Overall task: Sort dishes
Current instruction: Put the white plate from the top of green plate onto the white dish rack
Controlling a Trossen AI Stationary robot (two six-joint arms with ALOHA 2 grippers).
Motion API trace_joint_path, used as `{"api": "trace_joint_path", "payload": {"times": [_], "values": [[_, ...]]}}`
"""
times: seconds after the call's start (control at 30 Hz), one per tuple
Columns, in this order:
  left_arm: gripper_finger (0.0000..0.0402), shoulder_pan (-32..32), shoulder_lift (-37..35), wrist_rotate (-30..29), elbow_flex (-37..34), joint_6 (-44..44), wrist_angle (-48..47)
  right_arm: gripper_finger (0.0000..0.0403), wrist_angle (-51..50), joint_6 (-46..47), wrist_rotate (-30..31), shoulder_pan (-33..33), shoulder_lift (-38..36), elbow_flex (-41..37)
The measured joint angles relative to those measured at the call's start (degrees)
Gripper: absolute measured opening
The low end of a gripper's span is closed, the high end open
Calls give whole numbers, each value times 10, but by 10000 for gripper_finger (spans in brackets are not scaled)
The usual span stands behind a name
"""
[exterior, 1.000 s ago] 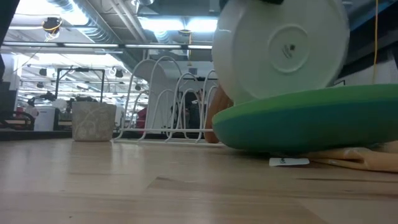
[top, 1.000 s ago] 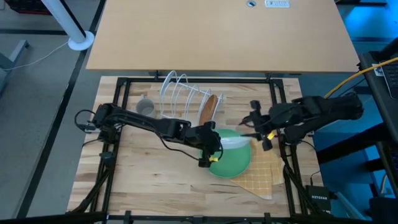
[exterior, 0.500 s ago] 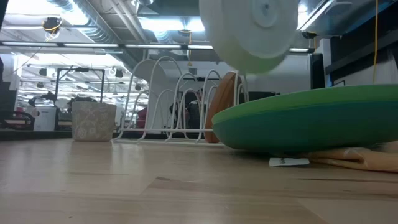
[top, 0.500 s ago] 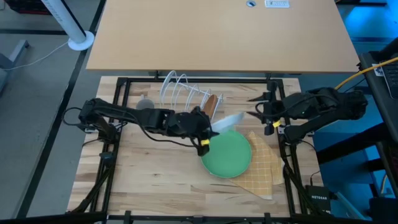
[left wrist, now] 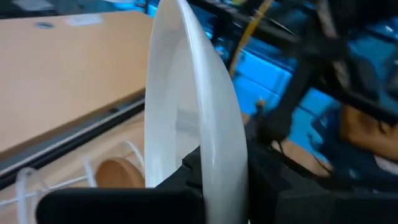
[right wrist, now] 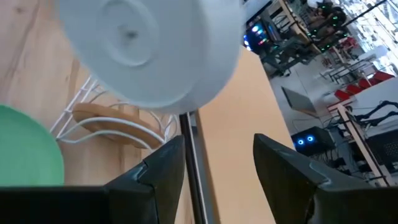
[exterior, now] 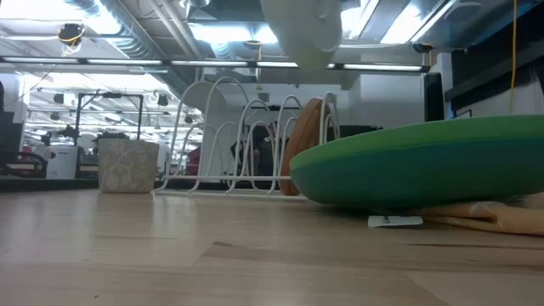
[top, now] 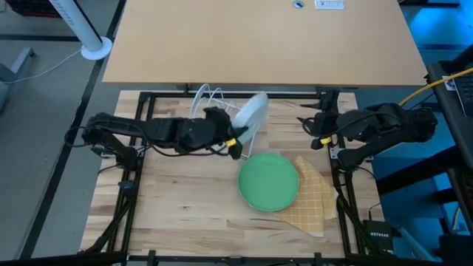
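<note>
Desk [top: 185, 207]: light wood slats inside a black frame, open board along the near edge and the left side.

White wire rack [top: 214, 111] at the far edge. One brown plate [exterior: 304, 144] standing on edge in a right-hand slot; slots to its left vacant.

Plates counted: three. Green plate [top: 269, 182] lying flat near the middle of the desk, right rim overlapping the yellow checked cloth [top: 312, 199]. Pale plate [top: 252, 112] held up off the desk, tilted, above the right end of the rack, over the brown plate. Pale on both faces in these views.

Mugs counted: one. Small grey mug [exterior: 127, 165] upright on the desk beside the left end of the rack.

Left claw [top: 235, 140] clamped on the lower rim of the pale plate, one finger on each face in the left wrist view.

Right claw [top: 310, 127] at the right far edge of the desk, apart from the plates, fingers spread, nothing between them.
</note>
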Motion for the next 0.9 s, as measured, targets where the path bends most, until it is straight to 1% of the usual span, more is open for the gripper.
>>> {"api": "trace_joint_path", "payload": {"times": [0.13,0.33,0.47,0.57,0.7,0.9], "values": [[48,26,-4,-9,0,-15,-15,195,-13,10,-4,0,0,-6],[48,76,-5,-8,0,-40,-87,195,-23,17,-4,0,0,-37],[48,104,-5,-1,-1,-45,-115,195,-22,17,-4,0,0,-62],[48,119,-5,17,-18,-66,-118,195,-22,17,-4,0,0,-78],[48,129,-1,59,-51,-89,-120,195,-20,32,-4,0,0,-96],[49,130,0,67,-106,-110,-111,195,-17,36,-4,0,0,-118]]}}
